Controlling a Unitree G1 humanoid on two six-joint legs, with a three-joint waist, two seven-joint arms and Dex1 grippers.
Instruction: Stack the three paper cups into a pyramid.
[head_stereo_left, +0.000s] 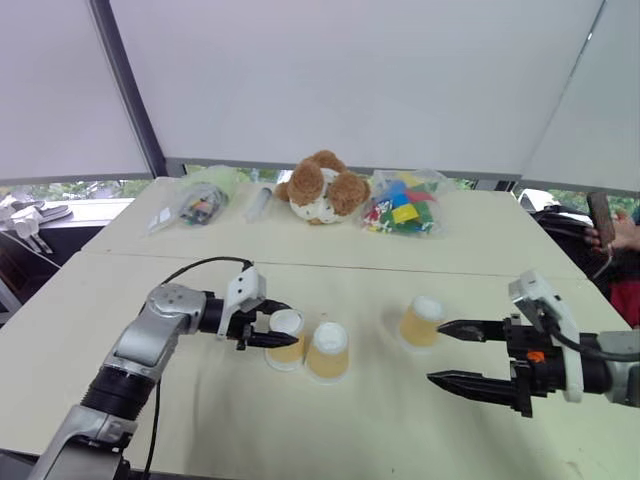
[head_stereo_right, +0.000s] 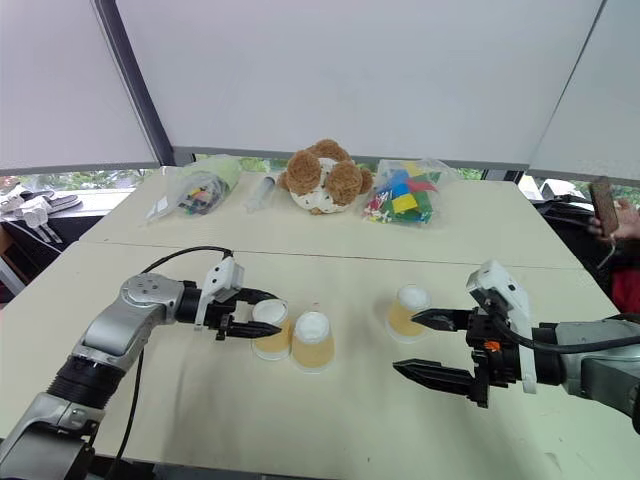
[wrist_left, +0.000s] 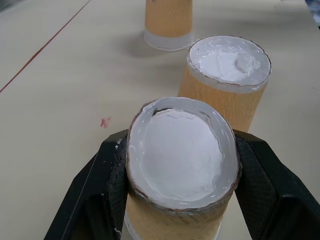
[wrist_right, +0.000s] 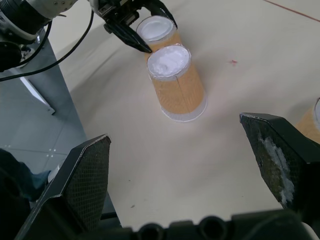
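3 tan cups, white bases

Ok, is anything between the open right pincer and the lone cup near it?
Nothing visible. The right pincer stands open beside the lone cup, with bare table between them. The other two cups sit farther left.

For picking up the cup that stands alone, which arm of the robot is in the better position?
The right. Its open gripper is just beside the lone cup, fingers spread wide. The left gripper is around one cup of the pair, next to the other cup.
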